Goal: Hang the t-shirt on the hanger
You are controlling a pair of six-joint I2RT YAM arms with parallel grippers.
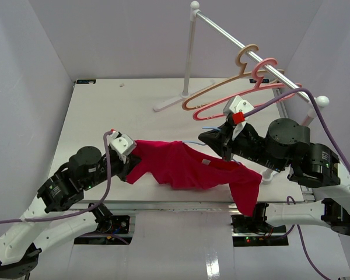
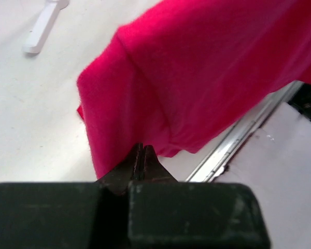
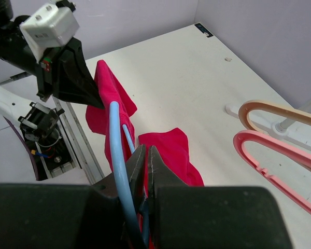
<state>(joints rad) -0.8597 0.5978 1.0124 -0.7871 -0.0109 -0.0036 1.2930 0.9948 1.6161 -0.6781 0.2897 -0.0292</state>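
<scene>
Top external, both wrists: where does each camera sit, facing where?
Top external: above and behind the robot, looking down on the white table; both arms show.
Left wrist: looks along the shut left end effector at the crimson-red cloth t-shirt.
Right wrist: looks past the right end effector and the thin light-blue wire hanger toward the left end effector.
All share the t-shirt.

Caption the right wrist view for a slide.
Right gripper shut on the light-blue hanger, the crimson t-shirt gathered along it, left gripper pinching the far end.
</scene>
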